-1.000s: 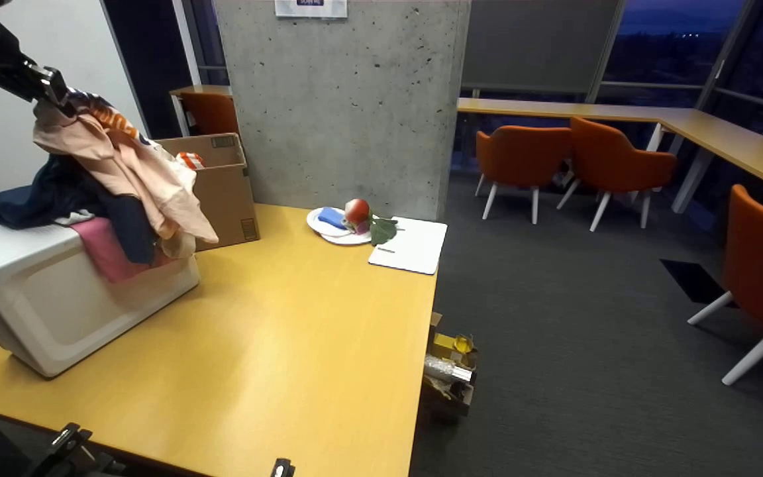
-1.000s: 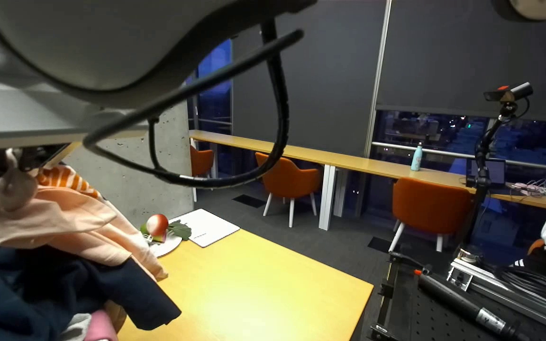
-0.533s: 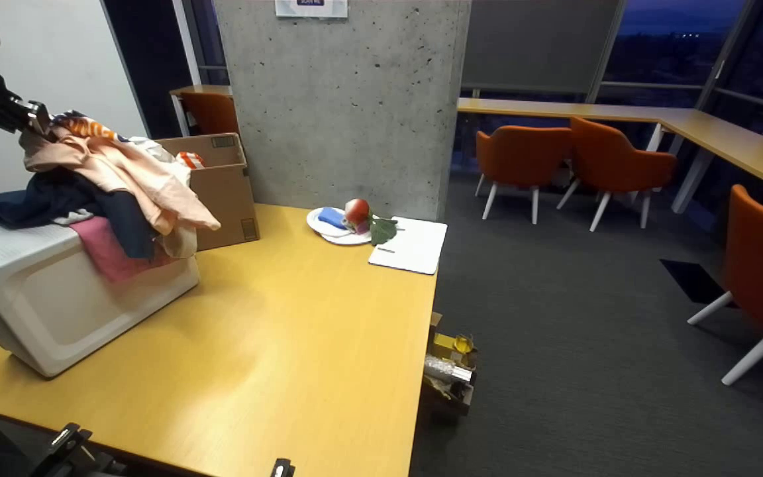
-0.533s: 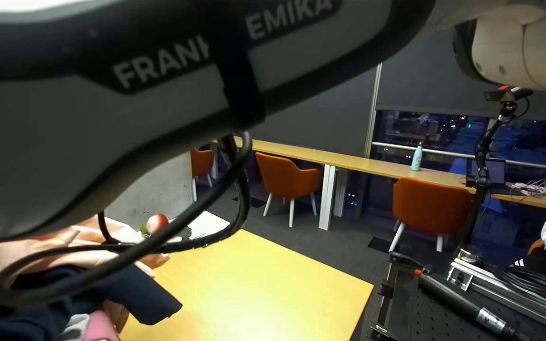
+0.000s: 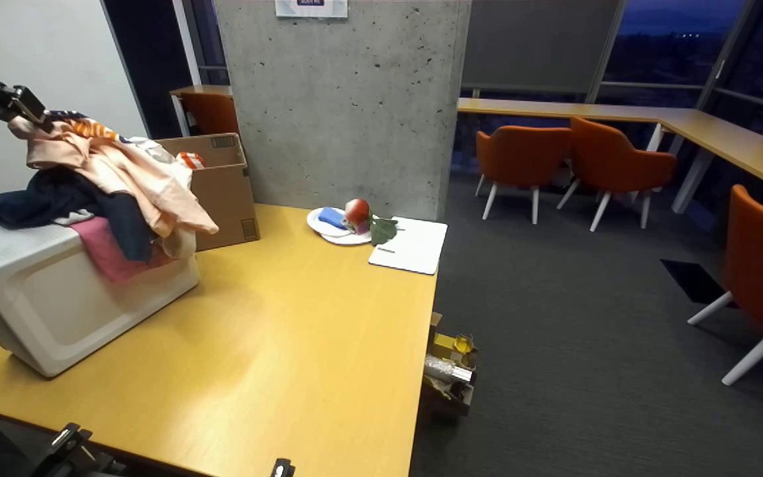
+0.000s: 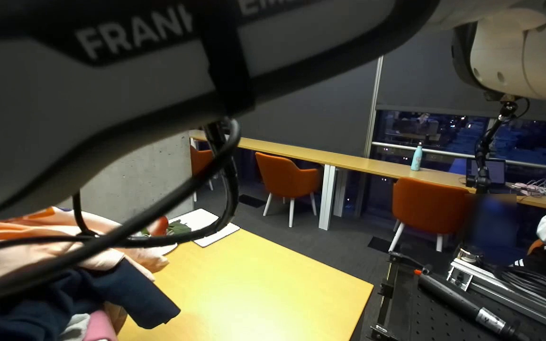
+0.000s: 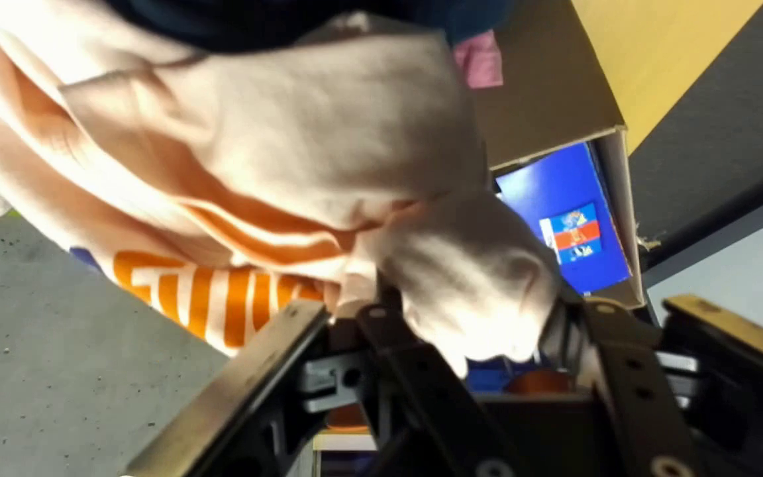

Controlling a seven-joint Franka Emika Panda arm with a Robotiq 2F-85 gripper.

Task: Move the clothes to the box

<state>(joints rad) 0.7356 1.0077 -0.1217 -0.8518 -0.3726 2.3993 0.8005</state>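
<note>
A pile of clothes lies heaped on and behind a white bin at the left. It holds a peach garment with orange lettering, a navy garment and a pink cloth. In an exterior view a cardboard box stands behind it. The wrist view also shows a cardboard box beneath the clothes. I cannot tell if it is the same box. My gripper is at the top of the pile. In the wrist view its fingers stand wide apart, with a loose peach fold between them.
In an exterior view the box holds an orange-and-white striped item. A blue package lies in the box in the wrist view. A white plate with toy food and a whiteboard lie by the concrete pillar.
My gripper has come down and moved left in an exterior view. The peach garment has sunk lower onto the pile. The arm covers more of an exterior view.
</note>
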